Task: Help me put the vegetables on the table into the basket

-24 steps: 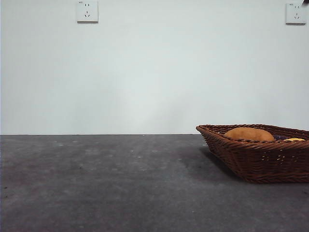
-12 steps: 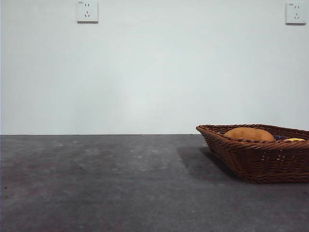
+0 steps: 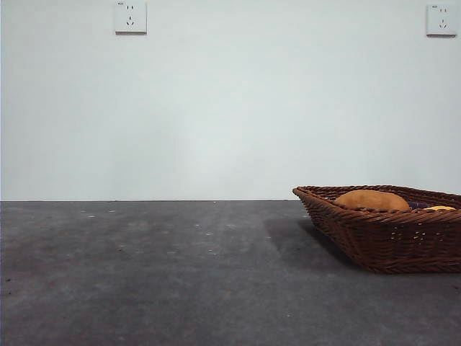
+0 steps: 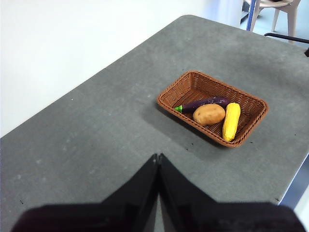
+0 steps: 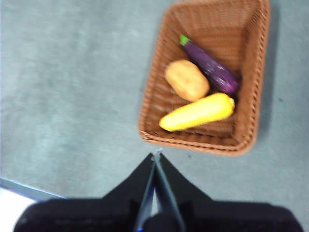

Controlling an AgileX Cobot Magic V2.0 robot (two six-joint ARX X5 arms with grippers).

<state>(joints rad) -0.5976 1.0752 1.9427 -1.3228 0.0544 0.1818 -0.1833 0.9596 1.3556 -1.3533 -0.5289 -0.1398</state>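
1. Three vegetables lie inside the basket [image 4: 212, 107], which stands on the dark grey table [image 4: 96, 130]; none of them rests on the bare tabletop.
2. Slantwise across the basket lies the slim purple eggplant [image 4: 203, 103], its green stem pointing toward a basket corner.
3. Just beside the eggplant, in the middle, sits the orange-brown potato [image 4: 208, 114], touching or nearly touching it.
4. On the potato's other side lies the bumpy yellow vegetable [image 4: 231, 121], stretched along a short wall of the basket.
5. From the right wrist view the same order shows: eggplant [image 5: 210, 65], potato [image 5: 187, 79], then the yellow vegetable [image 5: 198, 112] nearest the woven rim [image 5: 193, 142].
6. In the front view the basket [image 3: 389, 241] stands at the right edge of the table [image 3: 144, 274], cut off by the frame; the potato [image 3: 371, 200] rises above its rim and a sliver of the yellow vegetable [image 3: 439, 208] peeks over it.
7. The left gripper [image 4: 158, 157] hangs high above the table, well apart from the basket, its two black jaws pressed together with nothing between them.
8. The right gripper [image 5: 156, 155] hovers above the table just outside the basket's rim, jaws closed tip to tip and empty.
9. Two white wall sockets [image 3: 130, 16] sit on the pale wall behind the table in the front view, where neither arm appears.
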